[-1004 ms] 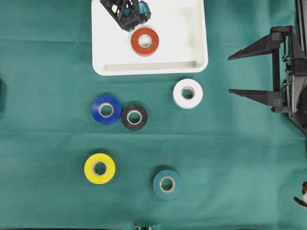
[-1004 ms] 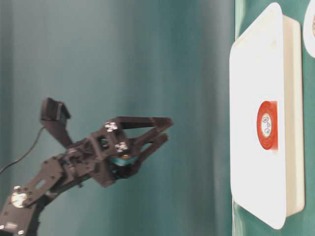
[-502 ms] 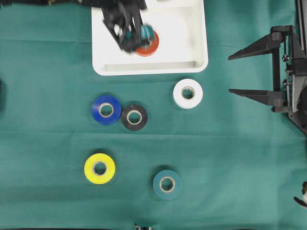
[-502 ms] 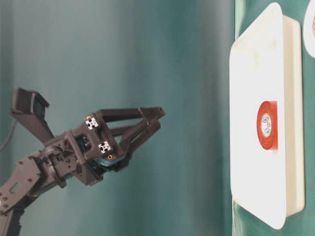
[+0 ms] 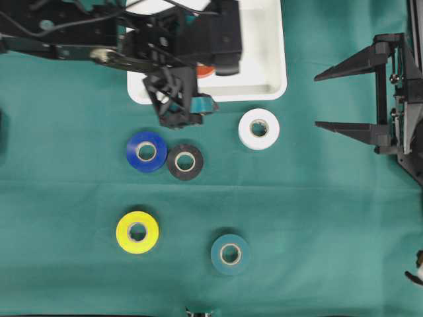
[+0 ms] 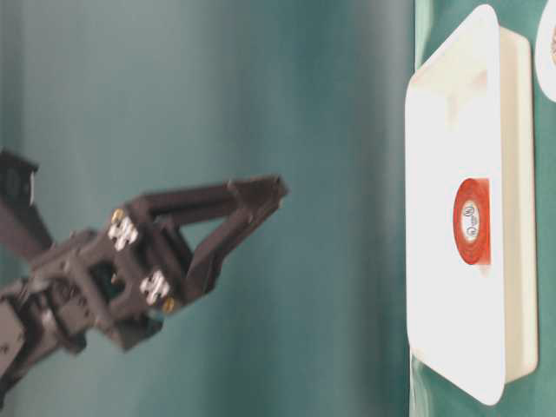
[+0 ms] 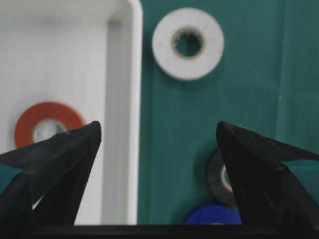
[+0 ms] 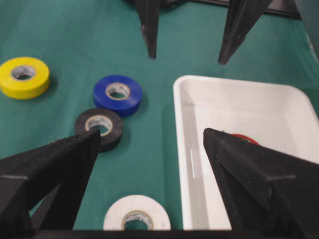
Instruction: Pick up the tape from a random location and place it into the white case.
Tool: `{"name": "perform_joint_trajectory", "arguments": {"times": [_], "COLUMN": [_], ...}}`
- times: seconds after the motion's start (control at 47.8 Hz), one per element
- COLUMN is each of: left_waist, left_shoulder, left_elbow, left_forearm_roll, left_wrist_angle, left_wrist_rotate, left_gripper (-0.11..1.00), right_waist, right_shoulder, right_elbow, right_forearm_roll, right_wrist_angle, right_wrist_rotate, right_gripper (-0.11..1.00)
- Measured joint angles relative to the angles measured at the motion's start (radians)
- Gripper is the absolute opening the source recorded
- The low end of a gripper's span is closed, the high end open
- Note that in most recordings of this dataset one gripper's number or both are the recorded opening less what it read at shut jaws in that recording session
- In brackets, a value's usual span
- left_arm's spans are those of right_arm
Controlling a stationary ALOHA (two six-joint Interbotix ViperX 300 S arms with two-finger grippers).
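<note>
Risk of collision between neighbouring rolls: black tape roll (image 5: pixel 185 162) touching blue tape roll (image 5: pixel 146 151) near cloth centre, so spread fingers of left gripper (image 5: pixel 180 105), empty above the near rim of shallow white plastic case (image 5: pixel 271 79), could nudge both. Red tape roll (image 6: pixel 471 221) already inside case. Right gripper (image 5: pixel 330 100) parked at right edge, fingers spread, empty

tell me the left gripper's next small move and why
Probably pull the open, empty left gripper back toward its rest spot at the left edge in the overhead view. The red tape already lies in the white case; five rolls remain on the cloth.
</note>
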Motion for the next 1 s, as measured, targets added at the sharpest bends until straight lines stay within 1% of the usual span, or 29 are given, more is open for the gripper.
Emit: {"name": "perform_joint_trajectory", "arguments": {"times": [0.105,0.272,0.523,0.67,0.795,1.004], "left_waist": [0.002,0.002,0.002,0.003,0.003,0.003], "left_shoulder": [-0.058,-0.169,-0.38,-0.517,-0.623,-0.735], "left_elbow": [0.052,0.17,0.388,0.491,0.563,0.653], "left_forearm_roll": [0.0,0.0,0.0,0.0,0.0,-0.003], "left_wrist_angle": [-0.035,-0.138,-0.276,-0.314,-0.322,-0.328], "left_wrist_rotate": [0.0,0.0,0.0,0.0,-0.002,-0.003], "left_gripper": [1.0,1.0,1.0,1.0,1.0,1.0], "right_waist": [0.0,0.0,0.0,0.0,0.0,0.0], "right_shoulder": [-0.002,-0.002,-0.006,-0.008,-0.009,-0.009], "right_elbow": [-0.002,-0.003,-0.003,-0.003,-0.003,-0.003], "right_forearm_roll": [0.0,0.0,0.0,0.0,0.0,0.0], "right_wrist_angle": [0.002,0.005,0.009,0.009,0.009,0.009], "right_wrist_rotate": [0.0,0.0,0.0,0.0,0.0,0.0], "right_gripper": [0.92,0.92,0.92,0.92,0.92,0.92]}}
